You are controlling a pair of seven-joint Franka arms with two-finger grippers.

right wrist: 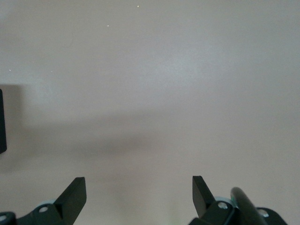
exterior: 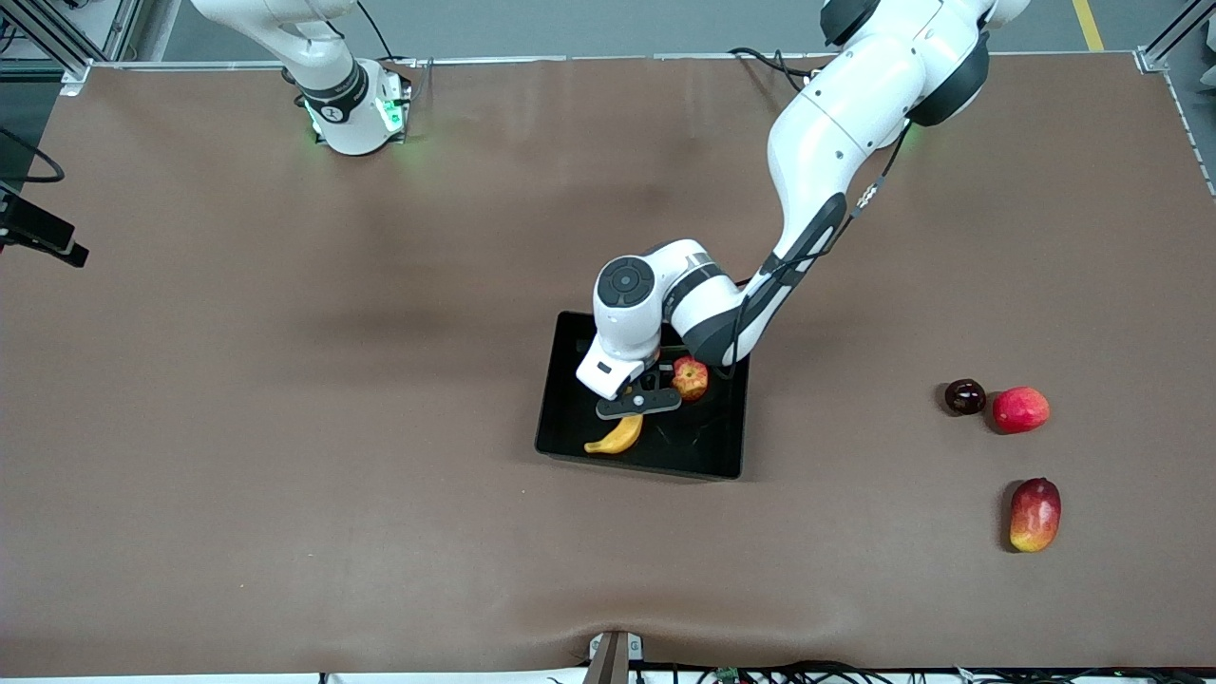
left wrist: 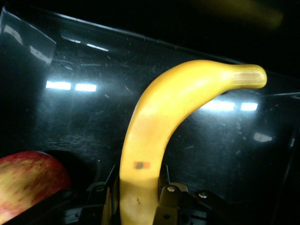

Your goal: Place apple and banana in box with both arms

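The black box (exterior: 708,442) sits mid-table. My left gripper (exterior: 638,404) is down inside it, shut on the thick end of the yellow banana (exterior: 616,437). The banana's free end curves toward the box wall nearest the front camera. In the left wrist view the banana (left wrist: 159,122) runs out from between the fingers (left wrist: 168,193) over the glossy box floor (left wrist: 84,122). The apple (exterior: 691,378), red with yellow streaks, lies in the box beside the gripper and also shows as the apple (left wrist: 28,180). My right gripper (right wrist: 139,185) is open and empty above bare brown table; that arm waits.
Toward the left arm's end of the table lie a dark round fruit (exterior: 964,396), a red-pink round fruit (exterior: 1020,409) and, nearer the front camera, a red-yellow mango (exterior: 1035,514). The right arm's base (exterior: 351,104) stands at the table's robot edge.
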